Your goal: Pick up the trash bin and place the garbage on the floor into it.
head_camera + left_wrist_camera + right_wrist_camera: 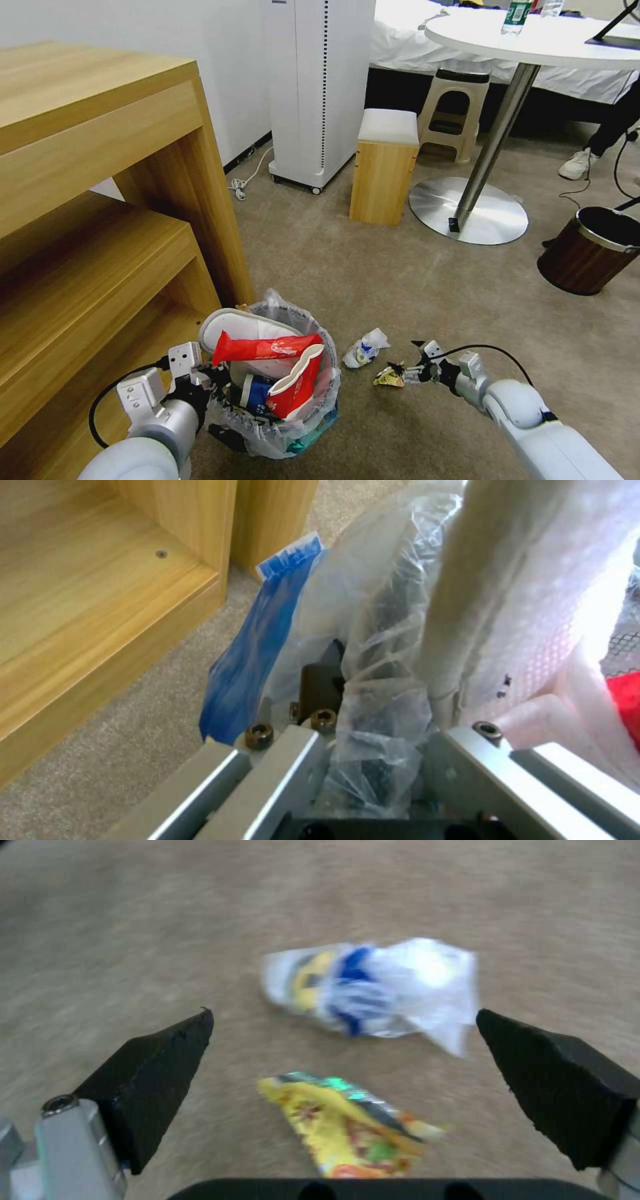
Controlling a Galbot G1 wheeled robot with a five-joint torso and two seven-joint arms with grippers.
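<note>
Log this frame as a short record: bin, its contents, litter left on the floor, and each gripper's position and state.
bin: trash bin on the floor beside the wooden shelf unit, lined with a clear bag
contents: white slipper, red wrapper, red-white crushed cup
litter left: white-blue wrapper, yellow wrapper
left gripper: shut on the trash bin rim
right gripper: open, low over the yellow wrapper
</note>
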